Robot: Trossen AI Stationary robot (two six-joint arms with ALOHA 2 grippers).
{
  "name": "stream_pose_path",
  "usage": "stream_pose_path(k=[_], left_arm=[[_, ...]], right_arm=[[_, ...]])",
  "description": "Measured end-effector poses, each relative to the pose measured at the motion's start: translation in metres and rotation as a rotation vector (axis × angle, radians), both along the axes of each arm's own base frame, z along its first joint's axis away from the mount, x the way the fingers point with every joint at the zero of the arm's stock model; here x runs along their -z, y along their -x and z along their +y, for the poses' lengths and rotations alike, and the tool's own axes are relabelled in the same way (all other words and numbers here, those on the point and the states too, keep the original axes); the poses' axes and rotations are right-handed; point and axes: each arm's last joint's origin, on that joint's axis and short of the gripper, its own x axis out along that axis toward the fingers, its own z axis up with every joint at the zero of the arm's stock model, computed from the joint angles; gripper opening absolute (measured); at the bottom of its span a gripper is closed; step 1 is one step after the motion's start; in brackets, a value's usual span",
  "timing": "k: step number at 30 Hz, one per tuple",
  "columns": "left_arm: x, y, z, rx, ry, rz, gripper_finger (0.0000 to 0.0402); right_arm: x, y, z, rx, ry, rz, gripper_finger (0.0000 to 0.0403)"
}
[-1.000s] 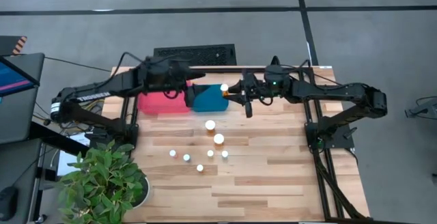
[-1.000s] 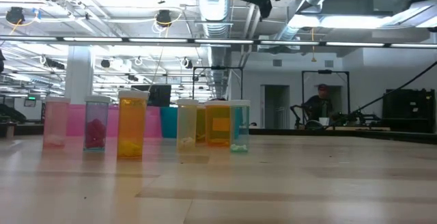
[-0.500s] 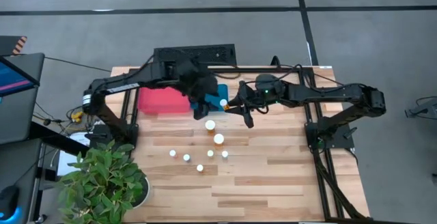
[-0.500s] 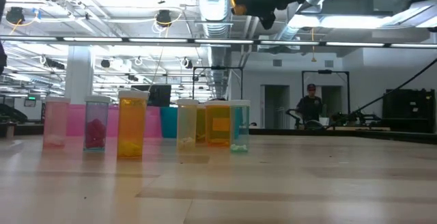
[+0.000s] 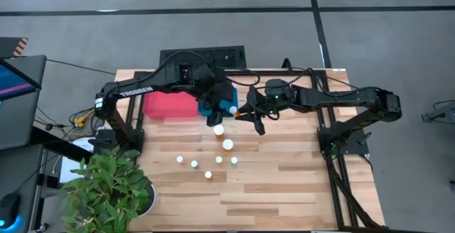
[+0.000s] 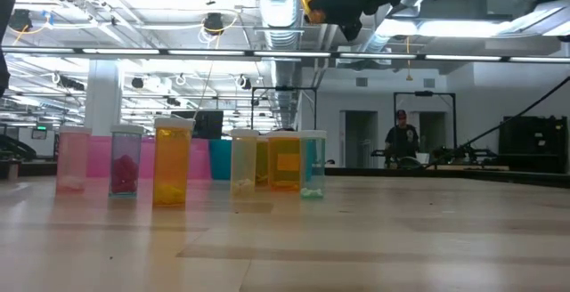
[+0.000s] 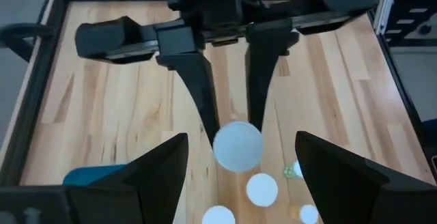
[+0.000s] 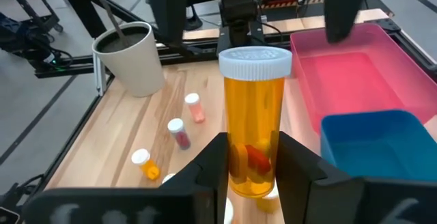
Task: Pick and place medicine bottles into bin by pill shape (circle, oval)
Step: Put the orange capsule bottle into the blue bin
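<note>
The right tool (image 5: 238, 111) is clamped on an amber bottle (image 8: 254, 136) with a white cap, held upright in the air above the tabletop (image 5: 284, 183), just off the blue bin (image 5: 207, 108) at that bin's 3 o'clock side in the high view. In the right wrist view its fingers (image 8: 208, 169) press the bottle's lower body from both sides, and orange pills show inside.

The left tool (image 7: 239, 157) hangs right beside the held bottle, over the blue bin's edge, its fingers (image 7: 160, 169) spread wide on either side of the bottle's white cap (image 7: 237, 145) without touching it; it holds nothing.

The pink bin (image 5: 169, 105) sits at 9 o'clock of the blue one, touching it.

On the tabletop, toward 6 o'clock from the tools in the high view, stand the other bottles: two wider-capped ones (image 5: 219, 129) (image 5: 227, 145) nearest, then five small white caps (image 5: 194, 164) in a loose cluster beyond. The low view shows them (image 6: 173, 162) standing upright in a row, with pink, amber, pale and blue bodies.
</note>
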Motion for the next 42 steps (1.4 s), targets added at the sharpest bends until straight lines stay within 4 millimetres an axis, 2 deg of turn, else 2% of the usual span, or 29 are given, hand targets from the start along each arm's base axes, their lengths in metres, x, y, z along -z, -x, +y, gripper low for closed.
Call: stream_pose_path(k=[6,16,26,42], left_arm=[[0.012,-0.007,0.0,0.016,0.002,0.044,0.0263],[0.013,-0.009,-0.002,0.023,0.002,0.043,0.0259],[0.012,-0.01,-0.009,0.07,-0.025,0.036,0.0191],[0.011,-0.011,-0.009,0.076,-0.027,0.022,0.0115]], right_arm=[[0.0,-0.001,0.008,-0.025,0.001,-0.003,0.0103],[0.0,-0.001,0.009,-0.027,0.0,0.002,0.0103],[0.0,-0.001,0.008,-0.027,0.0,0.0,0.0103],[0.0,-0.001,0.008,-0.025,-0.001,-0.002,0.0103]])
